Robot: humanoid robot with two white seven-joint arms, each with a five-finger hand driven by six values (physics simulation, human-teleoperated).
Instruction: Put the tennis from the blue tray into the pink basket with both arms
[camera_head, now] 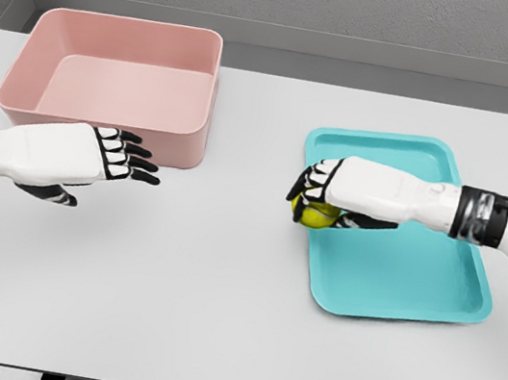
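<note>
A yellow-green tennis ball (315,216) sits at the left edge of the blue tray (415,276), right of centre on the table. My right hand (322,201) reaches in from the right and its fingers curl over the ball, covering its top. The pink basket (116,79) stands at the far left with nothing visible inside. In front of the basket's near wall my left hand (127,161) hovers with fingers stretched out, holding nothing.
The white table (216,301) carries only the basket and the tray. A broad bare stretch lies between the two hands. The table's front edge runs along the bottom of the view.
</note>
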